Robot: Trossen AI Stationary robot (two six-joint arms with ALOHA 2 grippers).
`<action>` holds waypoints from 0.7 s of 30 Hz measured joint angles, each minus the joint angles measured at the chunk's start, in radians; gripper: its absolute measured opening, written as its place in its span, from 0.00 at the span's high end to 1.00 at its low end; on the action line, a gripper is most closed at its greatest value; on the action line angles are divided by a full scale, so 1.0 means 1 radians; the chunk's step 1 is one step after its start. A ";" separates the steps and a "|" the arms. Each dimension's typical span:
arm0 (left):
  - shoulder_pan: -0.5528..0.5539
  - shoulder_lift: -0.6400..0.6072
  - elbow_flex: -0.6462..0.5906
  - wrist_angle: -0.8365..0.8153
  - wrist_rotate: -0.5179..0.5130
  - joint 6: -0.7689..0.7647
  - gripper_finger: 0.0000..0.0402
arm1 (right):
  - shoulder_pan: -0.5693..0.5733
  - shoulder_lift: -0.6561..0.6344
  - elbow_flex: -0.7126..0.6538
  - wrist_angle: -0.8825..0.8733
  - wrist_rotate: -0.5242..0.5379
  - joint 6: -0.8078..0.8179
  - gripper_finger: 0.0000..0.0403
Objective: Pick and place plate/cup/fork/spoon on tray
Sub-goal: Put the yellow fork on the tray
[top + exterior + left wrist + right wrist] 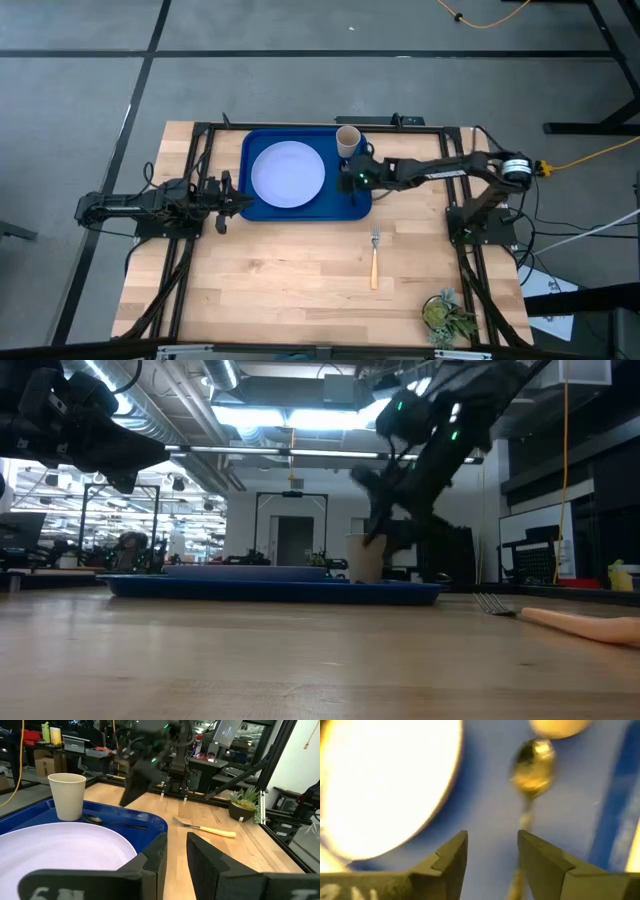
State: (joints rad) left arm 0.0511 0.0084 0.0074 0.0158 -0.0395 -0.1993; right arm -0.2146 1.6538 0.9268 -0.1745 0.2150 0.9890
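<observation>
overhead, right gripper [352,180] hovers over the tray [256,208], clear of the fork [375,258], whose long axis runs near-far; plate [287,173], cup [347,139] aboard. right wrist: fingers apart, empty, above spoon [532,762]. left gripper [228,196] idle, parted

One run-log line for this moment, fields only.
on blue tray: lavender-white plate, tan cup, dark spoon | wooden-handled fork: on table | right gripper: open above spoon | left gripper: tray edge

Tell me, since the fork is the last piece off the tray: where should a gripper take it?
Grip the fork at mid-handle, from straight above, fingers closing across its width. It lies flat and alone on the bare table, tines toward the tray, nearer the right gripper.
</observation>
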 joint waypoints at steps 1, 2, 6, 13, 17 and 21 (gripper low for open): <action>0.000 0.000 0.000 0.000 0.000 0.000 0.84 | 0.018 -0.021 0.000 -0.001 -0.020 -0.001 0.56; 0.000 0.000 0.000 0.000 0.000 0.000 0.84 | 0.039 -0.036 0.000 0.000 -0.033 -0.001 0.56; 0.000 0.000 0.000 0.000 0.000 0.000 0.84 | 0.152 -0.056 0.001 -0.002 -0.016 0.130 0.56; 0.000 0.000 0.000 0.000 0.000 0.000 0.84 | 0.404 -0.048 0.000 -0.068 0.180 0.563 0.56; 0.000 0.000 0.000 0.000 0.000 0.000 0.84 | 0.553 -0.048 0.010 -0.156 0.340 0.696 0.56; 0.000 0.000 0.000 0.000 0.000 0.000 0.84 | 0.625 -0.036 0.100 -0.425 0.341 0.868 0.56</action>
State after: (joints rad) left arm 0.0509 0.0082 0.0074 0.0158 -0.0395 -0.1993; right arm 0.4108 1.6182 1.0272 -0.5994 0.5556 1.8570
